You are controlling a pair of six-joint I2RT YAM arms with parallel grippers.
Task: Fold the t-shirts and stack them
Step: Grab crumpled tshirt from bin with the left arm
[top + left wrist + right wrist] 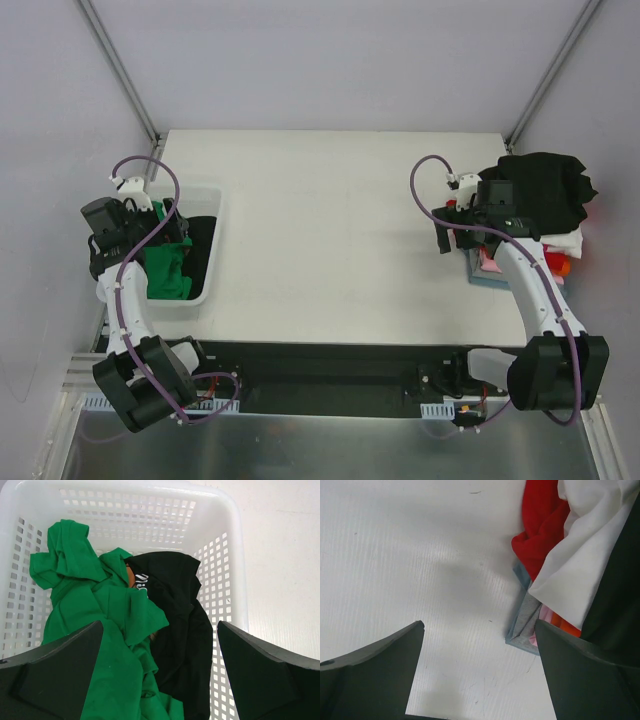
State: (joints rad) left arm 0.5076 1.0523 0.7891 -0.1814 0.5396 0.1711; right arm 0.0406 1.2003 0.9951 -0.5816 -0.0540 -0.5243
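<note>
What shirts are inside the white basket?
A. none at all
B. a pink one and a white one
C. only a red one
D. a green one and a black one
D: the left wrist view shows a green shirt crumpled beside a black shirt inside the basket.

The table (330, 220) is lit brightly and evenly from overhead, and only soft, pale shadows are cast on it. Mild glare is seen on the white basket (235, 545) rim. The dark fingers (55, 680) at the frame's bottom edge are rendered slightly soft.
</note>
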